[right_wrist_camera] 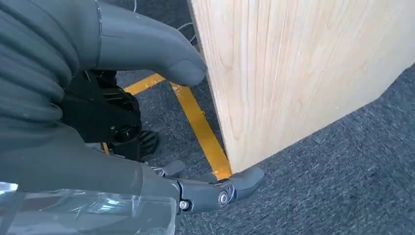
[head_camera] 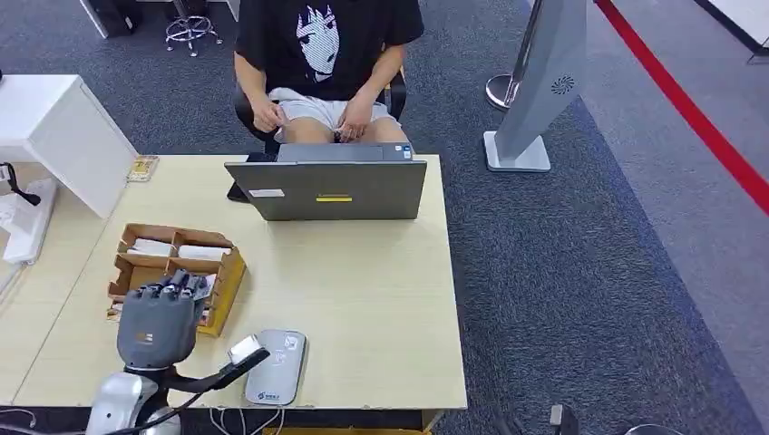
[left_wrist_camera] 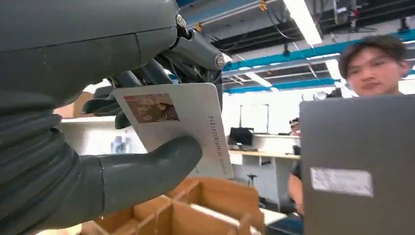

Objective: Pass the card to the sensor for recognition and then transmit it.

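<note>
Item: card (left_wrist_camera: 188, 129). White, with a small printed picture near one corner and a line of digits along one long edge. Location: in the left hand (head_camera: 161, 313), above the wooden organiser (head_camera: 177, 272) on the bench (head_camera: 363, 299). In the left wrist view the thick thumb (left_wrist_camera: 147, 166) presses its face from one side and the darker fingers (left_wrist_camera: 147, 78) back it from the other, so it is pinched, with much of its length standing clear of the grip. From the head view the hand's back covers only part of the card.

Item: sensor (head_camera: 276, 365), a flat grey pad with rounded corners, lying at the near edge of the bench. Relation to the card: it lies to the robot's right of the left hand and nearer the robot, just beside the organiser's near corner. The left hand is by far the nearer one. Judgement: the coming move calls for carrying the card sideways and down, with its flat face turned to meet the pad's top.

Item: right hand (right_wrist_camera: 147, 122). Location: low beside the bench's wooden side panel (right_wrist_camera: 293, 73), over carpet (right_wrist_camera: 342, 186) and yellow floor tape (right_wrist_camera: 200, 127). It holds nothing; thumb extended close to the panel, fingers loosely apart.

Item: laptop (head_camera: 328, 186), far side of the bench, lid toward the robot, with a seated person (head_camera: 322, 63) behind it, the likely receiver of the card.
</note>
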Tool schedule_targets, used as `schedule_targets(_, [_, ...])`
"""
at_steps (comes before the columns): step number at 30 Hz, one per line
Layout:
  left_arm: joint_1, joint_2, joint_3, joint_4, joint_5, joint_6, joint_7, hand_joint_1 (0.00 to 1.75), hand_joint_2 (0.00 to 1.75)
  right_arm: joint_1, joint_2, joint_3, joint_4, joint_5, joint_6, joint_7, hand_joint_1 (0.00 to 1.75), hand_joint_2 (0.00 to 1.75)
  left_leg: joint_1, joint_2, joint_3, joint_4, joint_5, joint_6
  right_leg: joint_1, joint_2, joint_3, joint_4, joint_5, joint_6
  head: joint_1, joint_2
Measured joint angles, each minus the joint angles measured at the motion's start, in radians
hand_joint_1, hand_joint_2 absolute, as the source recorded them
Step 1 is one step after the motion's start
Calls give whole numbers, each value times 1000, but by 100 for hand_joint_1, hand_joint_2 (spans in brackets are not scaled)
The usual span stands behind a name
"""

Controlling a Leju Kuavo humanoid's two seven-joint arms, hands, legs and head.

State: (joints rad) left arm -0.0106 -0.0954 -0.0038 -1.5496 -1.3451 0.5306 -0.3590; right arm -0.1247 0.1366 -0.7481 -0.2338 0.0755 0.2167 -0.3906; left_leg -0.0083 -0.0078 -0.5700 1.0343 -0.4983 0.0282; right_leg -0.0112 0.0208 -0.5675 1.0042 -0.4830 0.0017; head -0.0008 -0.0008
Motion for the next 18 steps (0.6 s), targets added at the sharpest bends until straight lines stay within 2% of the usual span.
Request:
schedule_targets(7, [41,-50,-62,60,30,-8,-21,175,175,4,0,-21,0,1,-2,-6,0,175,-1,-1,0,0,0,0,-1,-1,0,0,0,0,0,0])
schedule_targets(13, [48,-77,-70,114,55,-1,-24,175,175,5,0,-28,0,0,-1,-10,0,175,-1,0,0,0,0,0,-1,-1,0,0,0,1,0,0])
schedule_targets(18, [60,-91,-80,126,60,-26,-56,175,175,6,0,-42,0,5,-1,-17,0,175,-1,-1,0,0,0,0,-1,-1,0,0,0,1,0,0])
